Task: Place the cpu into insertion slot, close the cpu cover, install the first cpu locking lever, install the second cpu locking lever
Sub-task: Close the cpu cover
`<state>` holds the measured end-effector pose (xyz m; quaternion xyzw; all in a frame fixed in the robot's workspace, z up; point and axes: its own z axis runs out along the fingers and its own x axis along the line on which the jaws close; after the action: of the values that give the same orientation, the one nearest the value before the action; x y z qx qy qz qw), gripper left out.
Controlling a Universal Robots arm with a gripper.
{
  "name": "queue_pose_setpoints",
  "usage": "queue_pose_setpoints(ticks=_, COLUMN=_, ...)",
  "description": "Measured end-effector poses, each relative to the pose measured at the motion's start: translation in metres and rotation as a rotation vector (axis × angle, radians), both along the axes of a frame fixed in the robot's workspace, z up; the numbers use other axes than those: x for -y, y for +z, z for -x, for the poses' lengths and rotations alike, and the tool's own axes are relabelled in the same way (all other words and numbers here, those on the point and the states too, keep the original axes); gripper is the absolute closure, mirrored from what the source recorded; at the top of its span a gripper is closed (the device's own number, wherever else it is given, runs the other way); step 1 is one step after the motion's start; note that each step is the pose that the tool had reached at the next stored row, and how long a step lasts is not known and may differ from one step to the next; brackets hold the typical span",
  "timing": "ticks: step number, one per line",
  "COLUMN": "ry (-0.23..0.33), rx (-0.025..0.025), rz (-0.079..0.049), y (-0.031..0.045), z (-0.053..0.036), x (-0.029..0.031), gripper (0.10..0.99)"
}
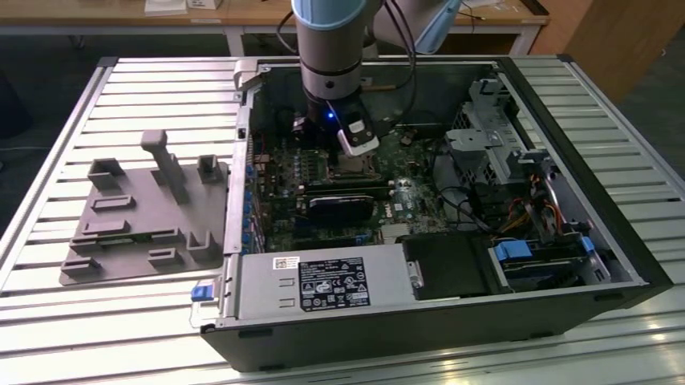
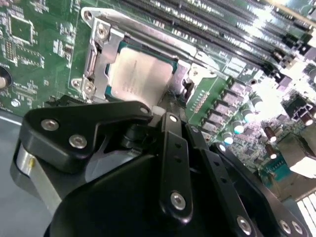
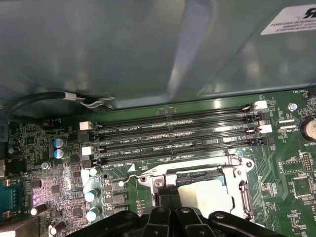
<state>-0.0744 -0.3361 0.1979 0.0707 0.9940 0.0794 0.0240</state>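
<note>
While the gripper [image 2: 167, 111], closed, hangs close over one edge of the insertion slot [image 2: 91, 59] where the cpu [image 2: 140, 74] lies flat inside its silvery frame, any push there should probably go straight down, sparing the motherboard [image 2: 39, 64].

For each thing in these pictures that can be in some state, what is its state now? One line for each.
cpu, seated face up in the insertion slot.
insertion slot, filled by the cpu.
cpu cover, appears lowered, its window framing the cpu.
memory slots, empty on the far side of the cpu, holding memory on the near side.
computer case, lying on its side, side panel off.
pincer, low over the insertion slot's edge.
</note>
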Motion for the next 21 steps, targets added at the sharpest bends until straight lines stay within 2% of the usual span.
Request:
queue_pose_setpoints(ticks=12, ry=0.000, rx=0.0001, rz=0.000, y=-0.0001, z=-0.0040, x=-0.0001, gripper=0.980)
queue_pose_setpoints(ticks=18, ry=0.000, rx=0.0000, rz=0.000, y=0.0053, z=-0.0040, x=0.0000, gripper=0.980)
queue_pose_setpoints(ticks=20, ry=0.000, rx=0.0002, rz=0.006, y=0.0061, z=-0.0041, x=-0.0001, gripper=0.980)
queue_pose_setpoints(ticks=21, ry=0.000, rx=0.0002, rz=0.013, y=0.0063, z=-0.0040, x=-0.0001, gripper=0.980)
